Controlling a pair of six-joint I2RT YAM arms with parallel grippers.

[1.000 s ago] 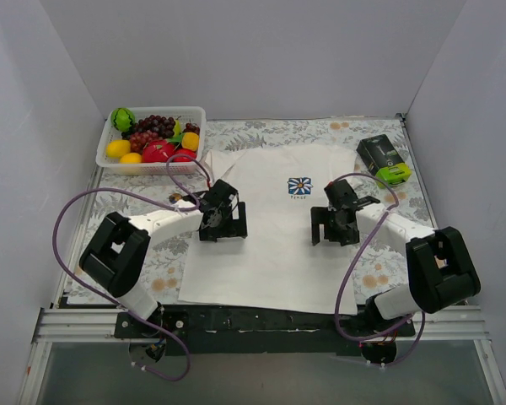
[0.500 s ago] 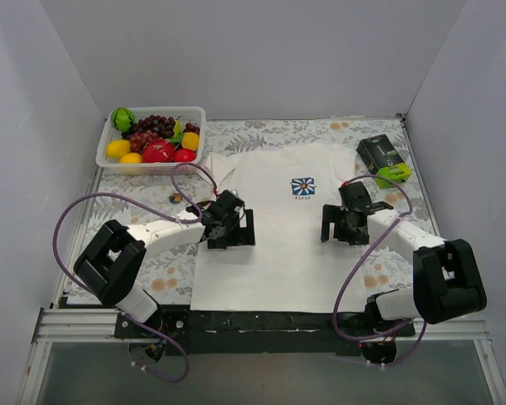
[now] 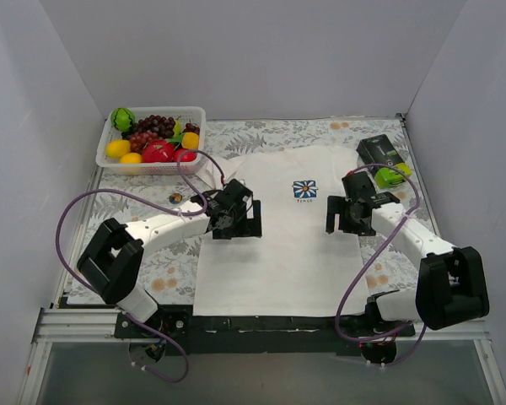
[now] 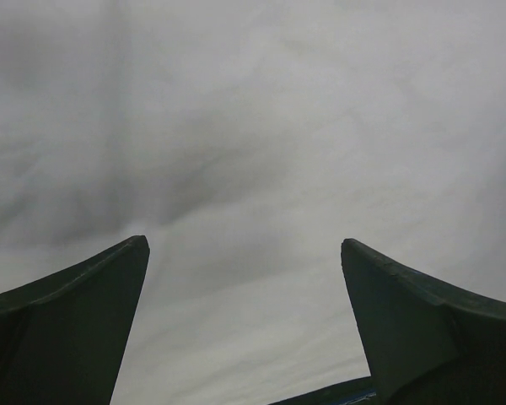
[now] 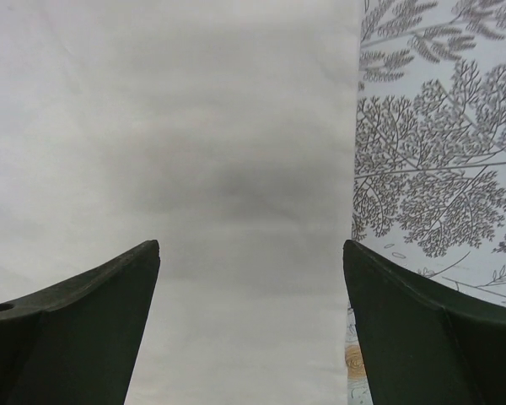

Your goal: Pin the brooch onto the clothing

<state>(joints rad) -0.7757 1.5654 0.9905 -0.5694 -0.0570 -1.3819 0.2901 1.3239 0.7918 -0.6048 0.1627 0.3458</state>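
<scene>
The white T-shirt (image 3: 278, 245) lies flat on the floral tablecloth, its blue square logo (image 3: 304, 189) on the chest. The brooch (image 3: 175, 198), a tiny dark disc, lies on the tablecloth to the left of the shirt. My left gripper (image 3: 243, 221) is open and empty, low over the shirt's left part; its wrist view shows only white fabric (image 4: 253, 152) between the open fingers (image 4: 84, 321). My right gripper (image 3: 347, 216) is open and empty over the shirt's right edge (image 5: 358, 169). The brooch is out of both wrist views.
A white basket (image 3: 105, 150) of fruit stands at the far left. A black and green device (image 3: 383, 159) lies at the far right, close to the right arm. The floral tablecloth (image 5: 438, 152) shows beside the shirt's right edge.
Both grippers have moved away from the arm bases and to the right over the shirt. The shirt has shifted a little to the right and lies straighter.
</scene>
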